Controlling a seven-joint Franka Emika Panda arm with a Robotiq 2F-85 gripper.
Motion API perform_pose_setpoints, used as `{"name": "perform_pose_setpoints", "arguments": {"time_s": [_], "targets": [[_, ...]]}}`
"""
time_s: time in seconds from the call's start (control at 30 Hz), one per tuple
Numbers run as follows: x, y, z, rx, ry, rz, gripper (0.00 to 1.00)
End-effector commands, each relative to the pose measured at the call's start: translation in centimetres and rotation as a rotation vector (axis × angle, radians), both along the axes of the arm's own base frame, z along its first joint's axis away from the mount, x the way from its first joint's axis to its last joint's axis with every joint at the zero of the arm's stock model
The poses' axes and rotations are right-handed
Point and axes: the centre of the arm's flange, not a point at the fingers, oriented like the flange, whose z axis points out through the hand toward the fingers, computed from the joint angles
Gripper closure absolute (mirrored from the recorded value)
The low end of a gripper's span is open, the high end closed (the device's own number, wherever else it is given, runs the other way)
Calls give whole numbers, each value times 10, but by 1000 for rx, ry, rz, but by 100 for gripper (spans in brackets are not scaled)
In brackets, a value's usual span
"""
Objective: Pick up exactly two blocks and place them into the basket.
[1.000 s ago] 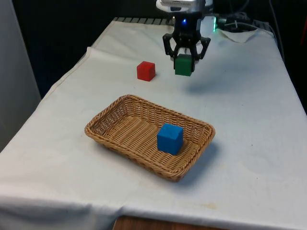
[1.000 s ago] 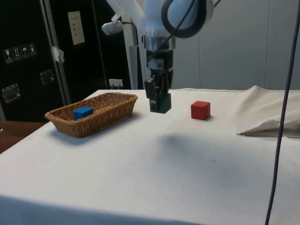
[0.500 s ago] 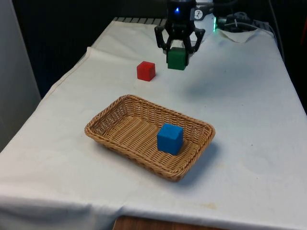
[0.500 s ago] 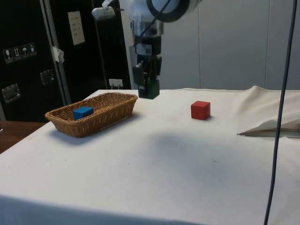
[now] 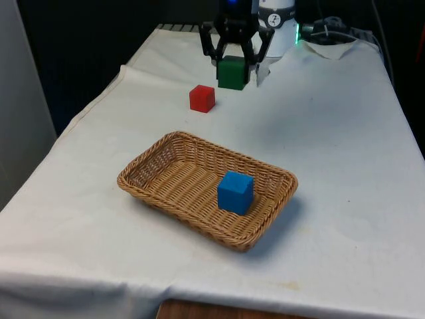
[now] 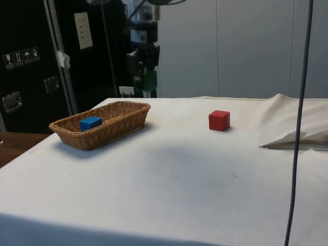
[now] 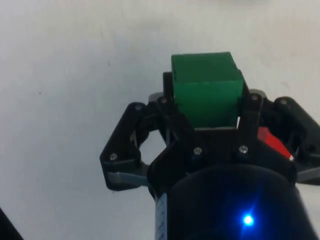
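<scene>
The hand [image 5: 234,70] was clamped on the green block [image 5: 233,73], w/ a finger on each side face, and held it in the air, well above the cloth. In the wrist view the green block [image 7: 206,89] sat square between the two black fingers [image 7: 170,97], top face flat, edges roughly in line w/ the finger pads. A cube, so no long axis to speak of. In the side view the hand [image 6: 146,82] w/ the green block [image 6: 149,81] hung above and behind the far end of the basket [image 6: 115,128].

Basket [image 5: 265,222] was an oblong wicker tray; in the front view its long axis ran diagonally, from far left to near right. The blue block [image 5: 236,192] lay inside it, towards the front view's right end, one corner turned to the camera. The rest of the basket floor was bare weave, approx. the left two thirds.

Red block [image 5: 202,98] sat on the worktop [image 5: 345,146] beyond the basket, at the front view's left of the hand, apart from both. In the side view the red block [image 6: 219,120] was well apart from the basket.

Open cloth lay all round the basket: wide at the front view's right, narrower at the left, where the cloth edge dropped off the worktop. Cloth was rumpled at the far right corner.
</scene>
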Motion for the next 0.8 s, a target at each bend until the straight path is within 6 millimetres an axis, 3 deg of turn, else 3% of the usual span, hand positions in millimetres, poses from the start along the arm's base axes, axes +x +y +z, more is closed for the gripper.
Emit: {"name": "perform_pose_setpoints", "arguments": {"time_s": [0.0,0.77], "targets": [[5,-1,2,10,7,3,100],[81,-2,-23,-65,-5,-7,100]]}}
